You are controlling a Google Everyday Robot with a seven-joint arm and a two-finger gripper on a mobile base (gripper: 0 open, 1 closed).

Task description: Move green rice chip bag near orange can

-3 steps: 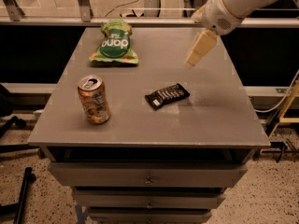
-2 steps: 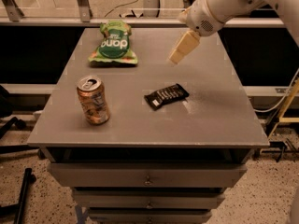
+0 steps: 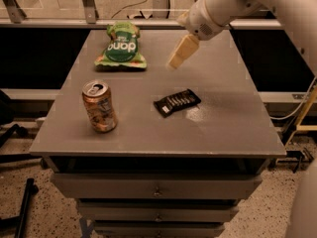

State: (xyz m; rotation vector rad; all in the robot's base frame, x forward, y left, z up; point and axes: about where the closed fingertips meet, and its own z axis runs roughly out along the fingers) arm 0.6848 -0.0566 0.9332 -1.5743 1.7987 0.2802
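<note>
- your gripper (image 3: 181, 52) hangs over the counter (image 3: 223, 128) rear, right of the green rice chip bag (image 3: 120, 47); it's released
- bag lies back left, well apart from the orange can (image 3: 99, 106), upright front left
- black wrapper (image 3: 177, 102) lies mid-counter

You see the orange can (image 3: 99, 107) standing upright on the grey table (image 3: 223, 118), toward its front left. Behind the can, near the table's far edge and well apart from it, lies the green rice chip bag (image 3: 120, 48). To the can's right, a small black wrapper (image 3: 177, 102) lies flat. The gripper (image 3: 179, 54) hangs over the table behind and right of the can, beyond the wrapper, and is tilted down towards the left.
</note>
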